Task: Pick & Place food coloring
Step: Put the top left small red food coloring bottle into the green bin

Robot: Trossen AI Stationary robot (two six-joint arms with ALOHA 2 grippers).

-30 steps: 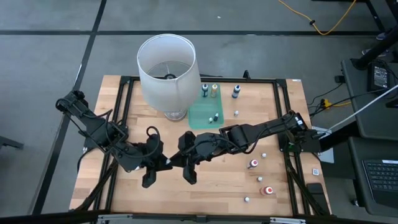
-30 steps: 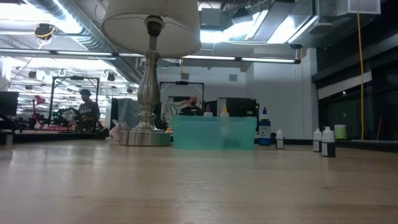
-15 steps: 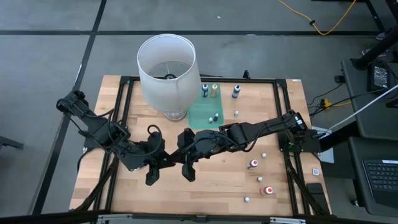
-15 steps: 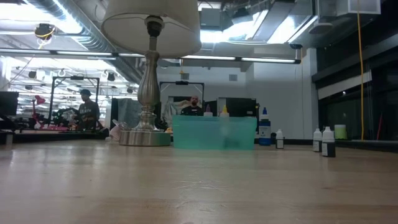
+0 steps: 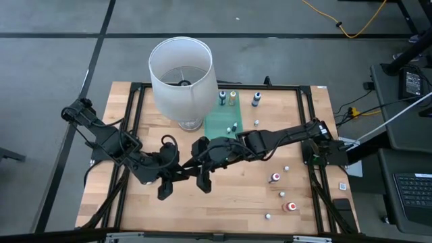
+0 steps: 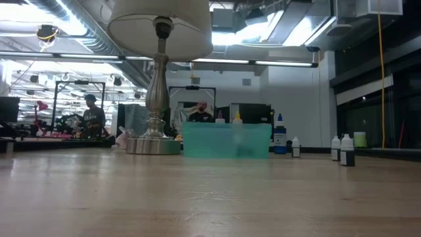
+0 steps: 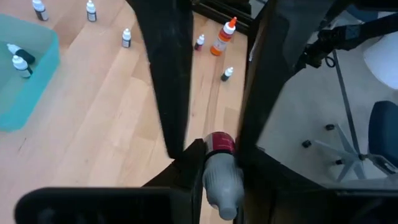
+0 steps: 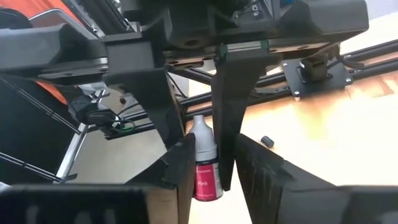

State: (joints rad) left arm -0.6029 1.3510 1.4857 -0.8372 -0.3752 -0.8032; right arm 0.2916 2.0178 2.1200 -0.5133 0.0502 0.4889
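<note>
Wooden table [image 5: 135, 202] in the middle of a sorting job: the left arm is reaching in from the table's left edge, and the left gripper [image 7: 217, 155] is clamping a red bottle [image 7: 221, 177] of food coloring in mid-air over the front centre of the boards, white cap pointing back toward its own wrist. The right gripper [image 8: 211, 152] is meeting it nose to nose and straddling the same bottle. It is letting go, so this is looking like a hand-to-hand transfer caught halfway.

Behind the two grippers, the white lampshade [image 5: 181, 67] is standing at the back of the table, and just to its right the green tray [image 5: 212, 128] is lying flat with four bottles [image 5: 231, 126] inside.

Further right, most of the set is sitting outside the tray. One blue bottle is standing along the back edge just beyond it, one white-capped bottle [image 5: 256, 123] is standing just beside its right rim, and five loose bottles [image 5: 275, 178] are dotting the front right of the table, well apart from one another.

If the tray is the goal, the work is only getting started: four are placed, one is in the air, and about seven are waiting to be collected.
</note>
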